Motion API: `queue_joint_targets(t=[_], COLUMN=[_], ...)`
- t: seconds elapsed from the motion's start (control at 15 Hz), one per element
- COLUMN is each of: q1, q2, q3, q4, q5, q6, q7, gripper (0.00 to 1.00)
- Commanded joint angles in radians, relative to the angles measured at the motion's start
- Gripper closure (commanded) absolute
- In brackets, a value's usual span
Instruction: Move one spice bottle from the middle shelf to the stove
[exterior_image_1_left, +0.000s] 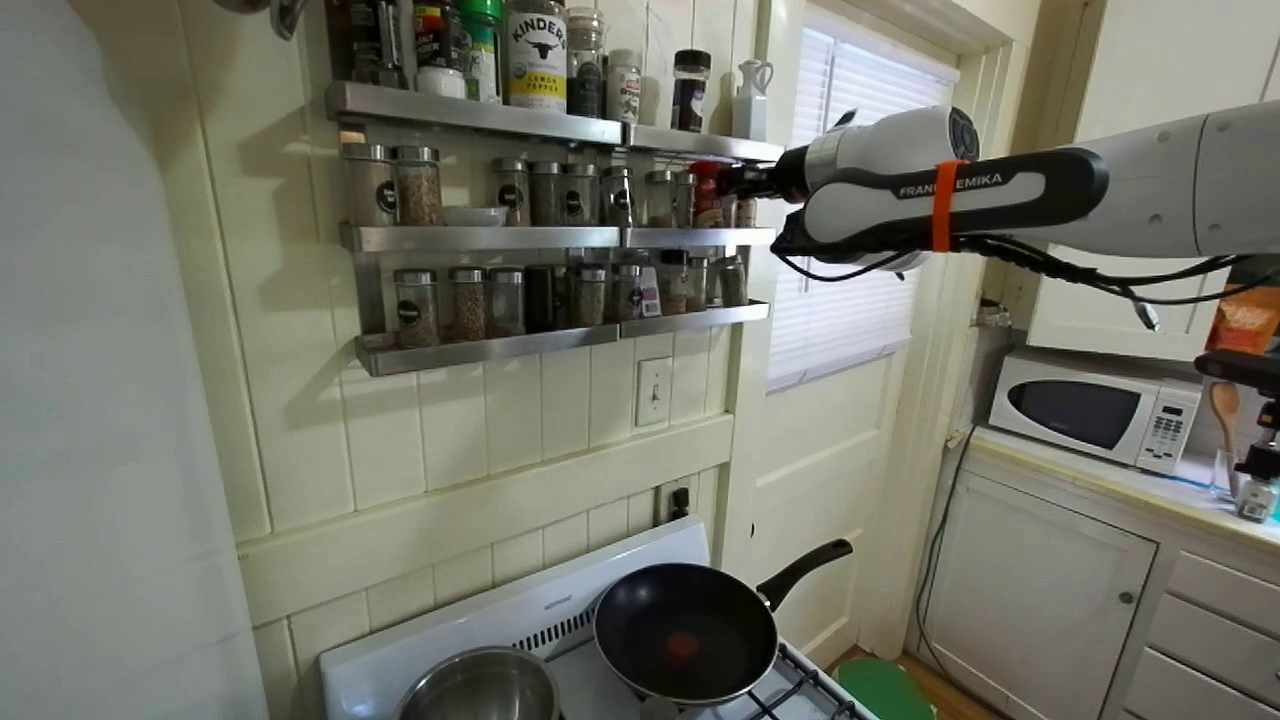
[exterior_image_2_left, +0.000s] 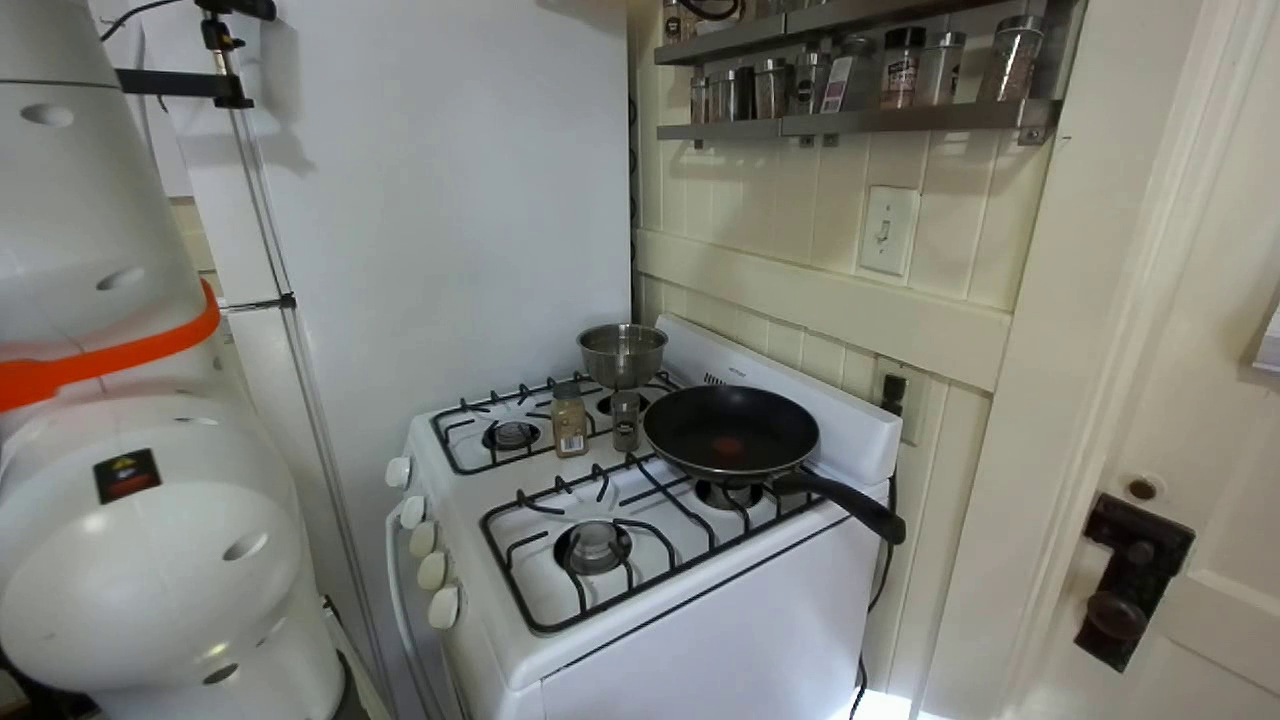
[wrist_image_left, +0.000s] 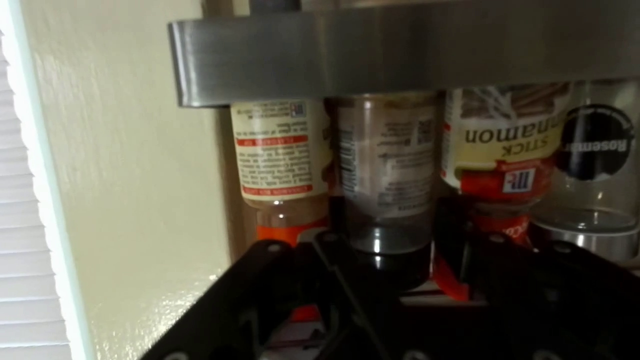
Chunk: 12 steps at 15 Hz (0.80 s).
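Grasping looks to be the step in hand: the end effector reaches into the middle shelf at its end by the window blind. In the wrist view, which shows the jars upside down, its black fingers stand either side of a clear, black-capped spice bottle, spaced about as wide as that bottle; I cannot tell whether they press on it. The bottle is behind the front rail, which hides whether its base rests on the shelf. The next move calls for a sure grip, then a slight lift over the rail before drawing straight out. Sideways room is tight: a cinnamon stick jar and an orange-capped bottle stand just beside the fingers, and the top shelf runs close overhead, so a high lift could knock it. The way straight out seems open. On the stove, the frying pan and steel bowl occupy the back, the pan's handle jutting past the side edge, while a tan jar and a smaller jar stand near the middle; the flat strip ahead of them, toward the knobs, would likely hold a bottle steadier than a barred front burner.
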<state>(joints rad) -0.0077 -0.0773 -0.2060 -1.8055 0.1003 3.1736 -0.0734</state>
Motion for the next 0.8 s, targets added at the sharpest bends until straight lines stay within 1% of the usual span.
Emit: queue_joint_targets(t=[0.0,0.07,0.13,0.2,0.27,0.33,0.4,0.47,0.53,0.6,0.67,0.73], q1=[0.021,0.020,0.020,0.021,0.021,0.023,0.023,0.024,0.026,0.027,0.027,0.027], q2=[0.030,0.031,0.032,0.033,0.034,0.036,0.038,0.040,0.042,0.044,0.046,0.049], q3=[-0.009,-0.009,-0.009,-0.010,-0.010,-0.010,-0.010,-0.010,-0.010,-0.010,-0.010,-0.010], q4=[0.023,0.024,0.024,0.024,0.024,0.023,0.023,0.023,0.024,0.023,0.024,0.025], q5=[0.034,0.034,0.034,0.034,0.033,0.032,0.032,0.031,0.030,0.030,0.030,0.029], q6=[0.027,0.029,0.032,0.035,0.036,0.040,0.044,0.050,0.053,0.056,0.060,0.062], q7=[-0.024,-0.024,-0.024,-0.026,-0.026,-0.028,-0.027,-0.028,-0.029,-0.029,-0.029,-0.029], gripper=[0.53,0.53,0.51,0.45,0.37,0.33,0.35,0.32,0.33,0.37,0.36,0.43])
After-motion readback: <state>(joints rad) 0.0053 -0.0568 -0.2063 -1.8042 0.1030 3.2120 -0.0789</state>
